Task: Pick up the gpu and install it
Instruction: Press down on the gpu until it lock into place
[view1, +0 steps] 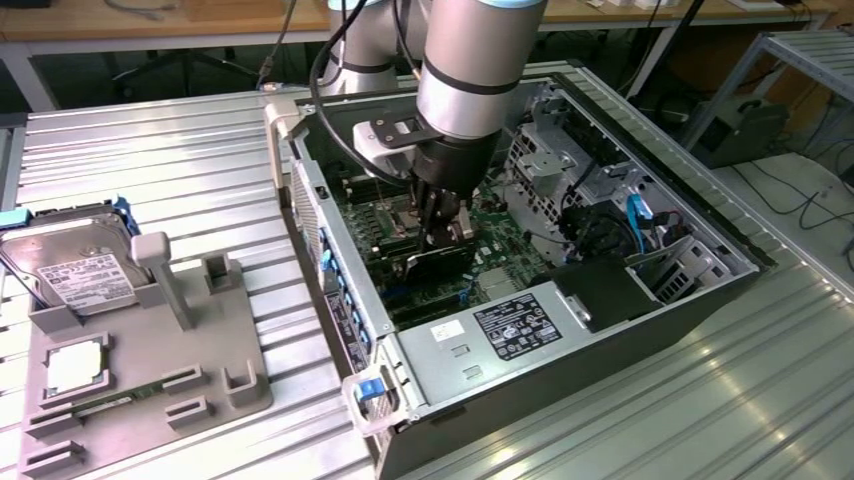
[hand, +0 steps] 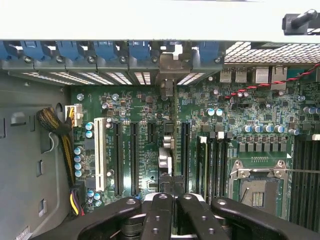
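Wrist view puts us right over the motherboard (hand: 150, 105), with the gripper (hand: 169, 200) pressed together on the top edge of the gpu (hand: 167, 150). We see the card edge-on, standing upright over an expansion slot, its metal bracket (hand: 172, 67) up against the case's rear wall, by the blue slot clips (hand: 105, 50).

From the exterior view, the gripper (view1: 441, 240) reaches down into the open computer case (view1: 694, 290), about midway along the case wall that carries those clips, and the gpu (view1: 434, 262) stands dark beneath it.

We judge the card light and stiff but delicate. The bare upper edge of the board is the sound place to pinch. Components and the gold contact edge should stay untouched. A thin board can slip or tilt in a narrow pinch, so a square, centred hold matters. Whether it is seated in the slot, we cannot tell.
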